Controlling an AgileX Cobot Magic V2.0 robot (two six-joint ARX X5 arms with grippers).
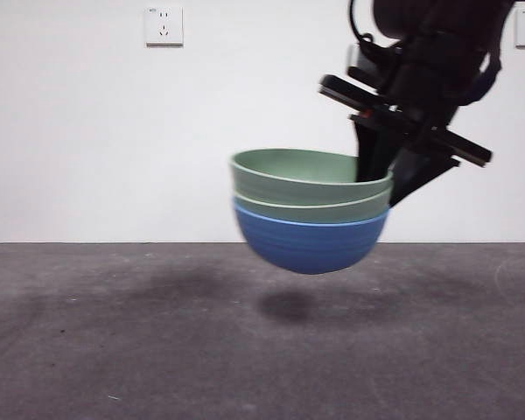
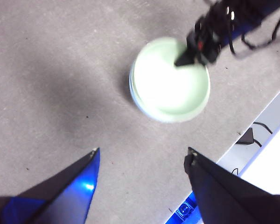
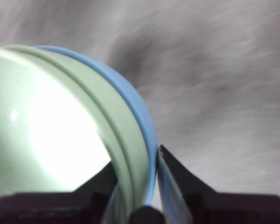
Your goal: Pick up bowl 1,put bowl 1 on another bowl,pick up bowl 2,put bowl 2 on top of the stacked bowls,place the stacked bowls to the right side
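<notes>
Nearest the front camera hang the stacked bowls (image 1: 311, 210), clear of the grey table (image 1: 114, 350) with their shadow on it just below. Two pale green bowls (image 1: 308, 179) sit nested in the blue bowl (image 1: 311, 245), the stack slightly tilted. On its right rim the right gripper (image 1: 378, 179) is clamped, one jaw inside the top green bowl and one outside the blue wall, as the right wrist view shows. Well above the table waits the left gripper (image 2: 142, 161), jaws apart and empty. Behind stands a white wall with a socket (image 1: 164, 25); nothing else lies around the stack.
</notes>
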